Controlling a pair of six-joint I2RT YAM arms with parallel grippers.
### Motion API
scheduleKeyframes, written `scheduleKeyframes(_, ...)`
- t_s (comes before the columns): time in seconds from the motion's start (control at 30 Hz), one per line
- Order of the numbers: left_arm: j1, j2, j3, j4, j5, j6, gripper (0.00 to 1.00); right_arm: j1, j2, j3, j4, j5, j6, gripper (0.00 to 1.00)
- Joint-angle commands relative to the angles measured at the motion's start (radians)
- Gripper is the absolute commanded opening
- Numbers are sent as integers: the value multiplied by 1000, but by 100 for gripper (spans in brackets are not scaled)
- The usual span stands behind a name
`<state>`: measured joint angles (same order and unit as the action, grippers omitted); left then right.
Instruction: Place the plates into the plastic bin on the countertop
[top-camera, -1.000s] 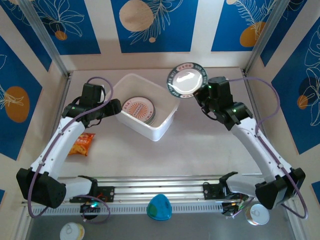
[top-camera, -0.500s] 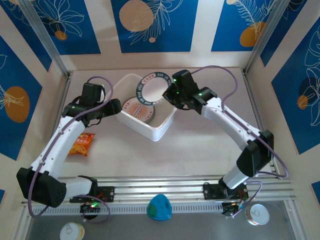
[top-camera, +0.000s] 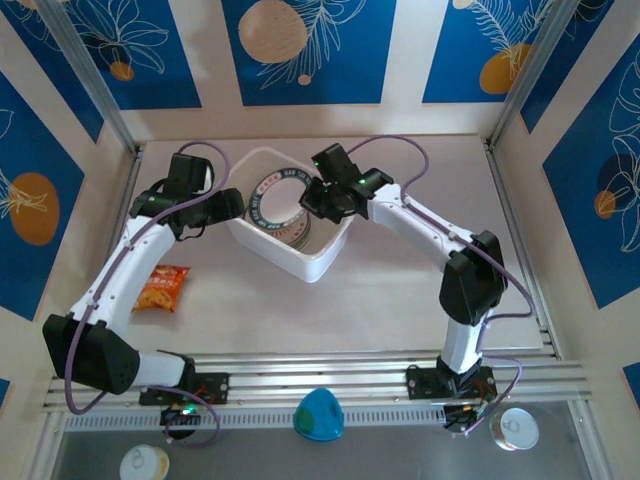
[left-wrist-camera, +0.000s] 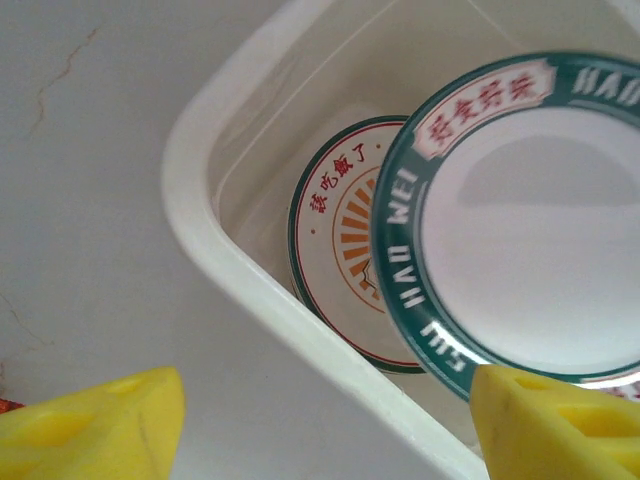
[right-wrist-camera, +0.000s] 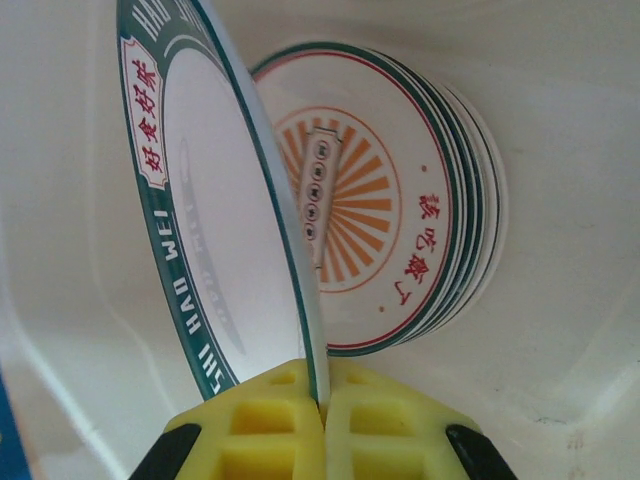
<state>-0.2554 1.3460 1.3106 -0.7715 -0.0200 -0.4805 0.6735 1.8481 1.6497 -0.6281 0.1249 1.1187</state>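
Hovering over the plastic bin (top-camera: 312, 264), right claw (right-wrist-camera: 320, 398) clamped on a green-rimmed plate's (right-wrist-camera: 215, 215) edge, tilted above the stack of plates (right-wrist-camera: 400, 205) inside; left claw (top-camera: 233, 205), jaws apart, sits just outside the bin's wall.

My right arm has swung left, carrying the green-rimmed plate (top-camera: 275, 192) in my right end effector (top-camera: 316, 200) from off the bin's (top-camera: 318, 268) far right corner to inside it. The plate now hangs tilted over the stack (right-wrist-camera: 380, 200), perhaps touching it. My left end effector (top-camera: 228, 205) has edged slightly towards the back.
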Motion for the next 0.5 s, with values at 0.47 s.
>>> scheduleKeyframes(0.47,9,37,2,-6,12,5,76,24,230,214,-148,-97,48,2)
